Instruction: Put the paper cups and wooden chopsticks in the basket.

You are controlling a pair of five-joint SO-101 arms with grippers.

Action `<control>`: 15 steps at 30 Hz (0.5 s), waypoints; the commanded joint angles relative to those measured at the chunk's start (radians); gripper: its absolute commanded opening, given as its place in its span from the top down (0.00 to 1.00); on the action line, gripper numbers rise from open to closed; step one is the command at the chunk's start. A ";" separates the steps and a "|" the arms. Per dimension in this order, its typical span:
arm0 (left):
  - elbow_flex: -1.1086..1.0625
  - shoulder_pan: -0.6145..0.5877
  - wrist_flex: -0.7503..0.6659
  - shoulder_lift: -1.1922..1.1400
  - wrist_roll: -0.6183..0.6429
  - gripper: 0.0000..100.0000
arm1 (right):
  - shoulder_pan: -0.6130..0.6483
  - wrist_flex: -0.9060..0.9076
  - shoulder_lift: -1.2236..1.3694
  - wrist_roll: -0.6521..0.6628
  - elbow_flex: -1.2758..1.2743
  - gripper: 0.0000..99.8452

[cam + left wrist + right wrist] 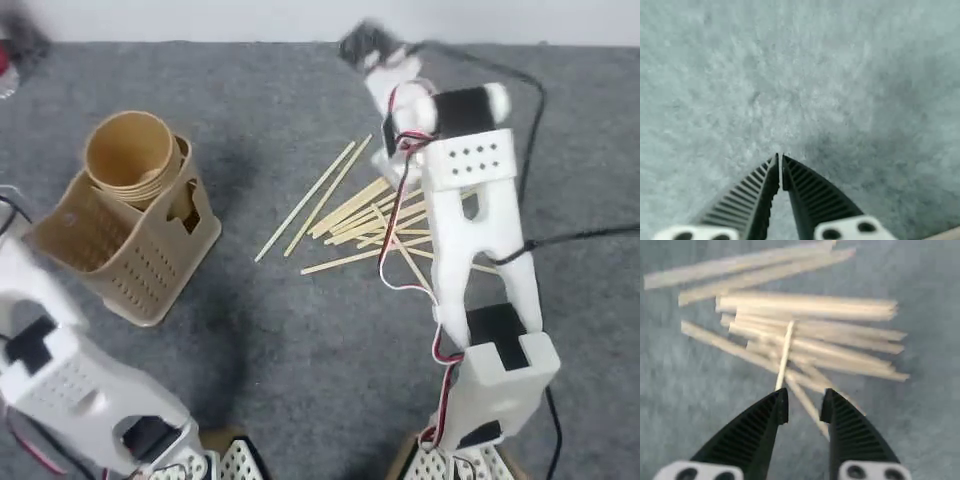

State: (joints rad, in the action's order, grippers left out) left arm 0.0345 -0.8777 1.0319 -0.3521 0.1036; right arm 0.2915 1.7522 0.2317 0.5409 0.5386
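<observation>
Fingers [760, 430] parted, right gripper [804, 407] hovers over perhaps twelve chopsticks [810, 345].

Stacked paper cups [133, 155] upright in beige basket [150, 275]; wooden chopsticks [350, 212] scattered nearby

Soft, even overhead light; the basket [150, 270] casts a faint shadow.
</observation>
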 commanded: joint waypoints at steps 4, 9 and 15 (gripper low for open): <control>-0.008 -0.002 0.026 0.172 -0.084 0.99 | -0.076 -0.159 -0.005 0.034 -0.229 0.90; -0.088 0.032 -0.083 0.101 -0.112 0.99 | -0.110 -0.282 0.002 0.040 -0.361 0.87; -0.110 0.087 -0.077 0.009 -0.112 0.99 | -0.105 -0.381 0.002 0.040 -0.497 0.87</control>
State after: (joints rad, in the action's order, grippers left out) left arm -0.0698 -0.8316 0.9705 -0.3214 0.0008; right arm 0.1964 1.4193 0.2486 0.5669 0.0644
